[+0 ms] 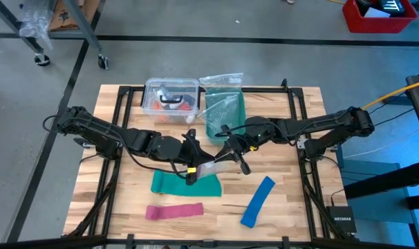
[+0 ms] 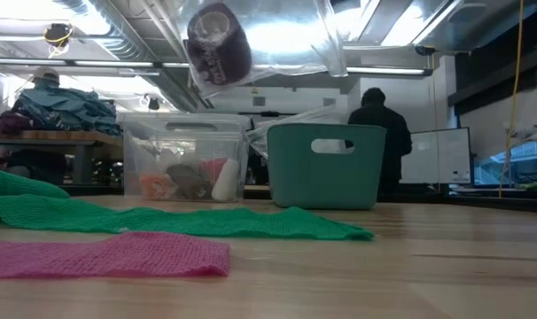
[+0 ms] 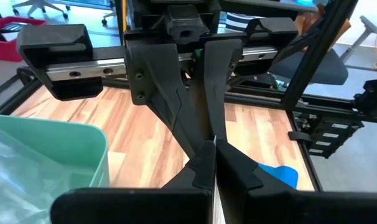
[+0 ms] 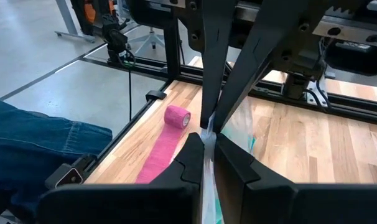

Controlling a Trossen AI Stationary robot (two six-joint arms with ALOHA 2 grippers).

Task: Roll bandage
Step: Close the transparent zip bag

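Both jaws clenched on a clear plastic bag (image 2: 277,40), left gripper (image 1: 193,163) and right gripper (image 1: 231,153) meeting mid-air, purple bandage (image 2: 219,42) roll inside. Probably needs pulling open next.

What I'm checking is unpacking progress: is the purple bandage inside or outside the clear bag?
Inside: the low view shows the rolled bandage enclosed by the clear bag, hanging above the table.

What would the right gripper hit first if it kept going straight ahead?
Probably the left gripper, pinching the same clear bag from the opposite side, right in front of the right gripper. Depth is hard to judge.
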